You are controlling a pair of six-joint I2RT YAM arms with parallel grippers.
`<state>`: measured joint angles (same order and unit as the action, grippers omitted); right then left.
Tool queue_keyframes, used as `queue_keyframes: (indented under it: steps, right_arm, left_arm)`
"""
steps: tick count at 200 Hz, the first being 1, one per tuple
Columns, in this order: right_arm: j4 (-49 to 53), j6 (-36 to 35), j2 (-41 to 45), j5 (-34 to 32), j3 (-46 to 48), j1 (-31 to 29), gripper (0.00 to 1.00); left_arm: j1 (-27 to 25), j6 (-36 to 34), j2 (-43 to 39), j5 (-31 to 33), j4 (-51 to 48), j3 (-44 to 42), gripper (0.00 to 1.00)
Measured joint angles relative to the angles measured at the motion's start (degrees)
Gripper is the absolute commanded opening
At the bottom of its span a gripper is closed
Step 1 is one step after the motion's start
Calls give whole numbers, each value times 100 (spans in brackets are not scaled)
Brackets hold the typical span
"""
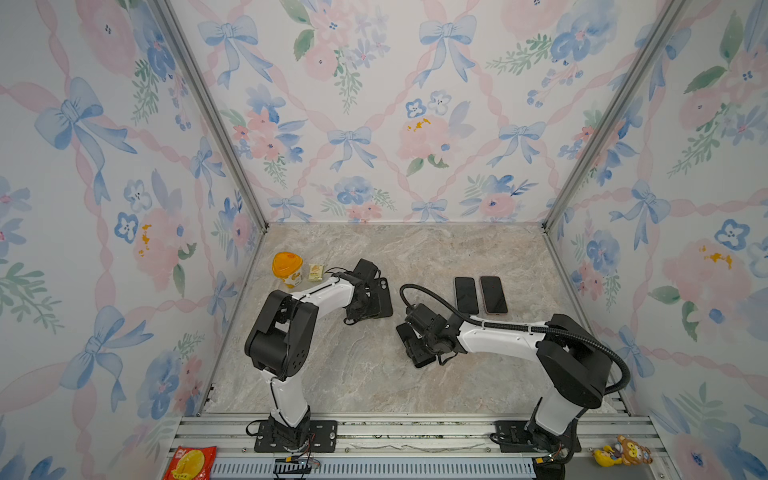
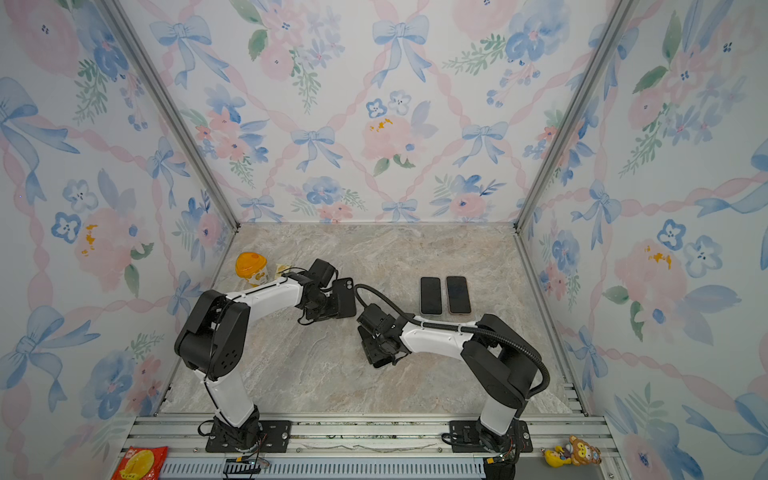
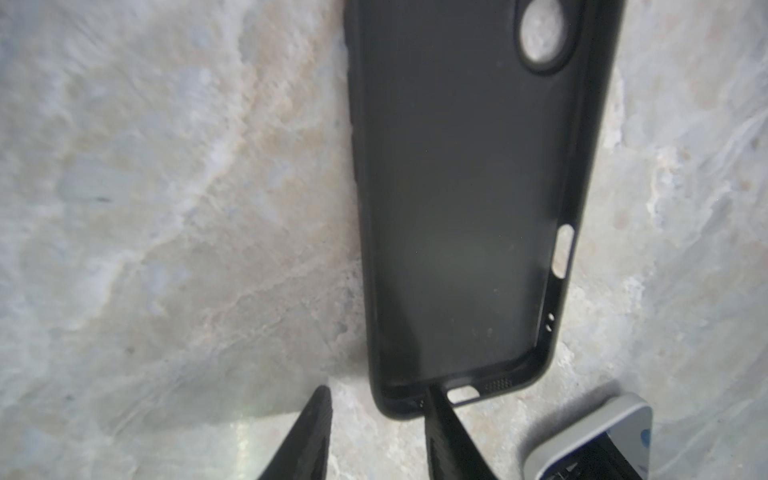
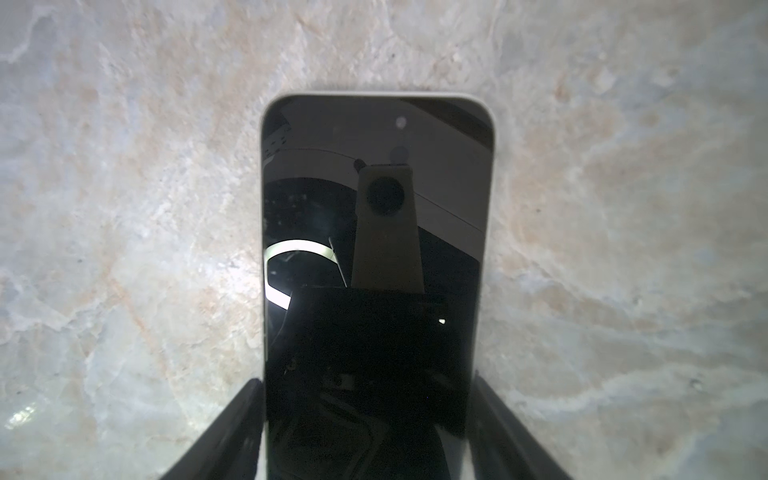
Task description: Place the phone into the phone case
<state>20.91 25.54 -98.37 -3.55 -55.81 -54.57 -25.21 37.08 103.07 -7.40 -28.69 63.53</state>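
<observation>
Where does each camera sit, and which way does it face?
Top views: high at the front, looking down toward the back wall; left arm and right arm show whole.
Left wrist: sits behind the left claw, looking down at the black phone case.
Right wrist: sits behind the right claw, looking down at the phone it grips.
Shared: both top views also show the phone case.

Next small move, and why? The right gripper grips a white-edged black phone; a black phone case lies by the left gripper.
Probably re-grip the black phone case with the left gripper: its jaws stand apart with one finger over the case's end rim. That steadies the hollow-side-up case for the right gripper, clamped on the white-edged phone.
</observation>
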Motion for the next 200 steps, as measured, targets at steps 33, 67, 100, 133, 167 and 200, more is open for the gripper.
queue_keyframes:
  steps: [33, 67, 100, 133, 167, 200]
  right_arm:
    - [-192, -2, 146, 15, 210, -81, 51]
    - [-315, -24, 205, 11, 313, -101, 51]
    - [-520, -46, 308, 15, 479, -107, 51]
    - [-732, -98, 422, 13, 669, -164, 51]
    - [-815, -109, 428, 17, 688, -195, 51]
    - [-881, -107, 428, 22, 706, -286, 50]
  left_arm:
    - [-70, 216, -188, -595, 424, -367, 40]
    - [-151, 374, -190, -1001, 778, -474, 44]
    - [-214, 459, -444, -1300, 1047, -658, 48]
    - [-170, 455, -955, -1547, 1180, -960, 49]
    - [22, 417, -1290, -1840, 1342, -1370, 49]
    - [127, 385, -1314, -2129, 1449, -1659, 49]
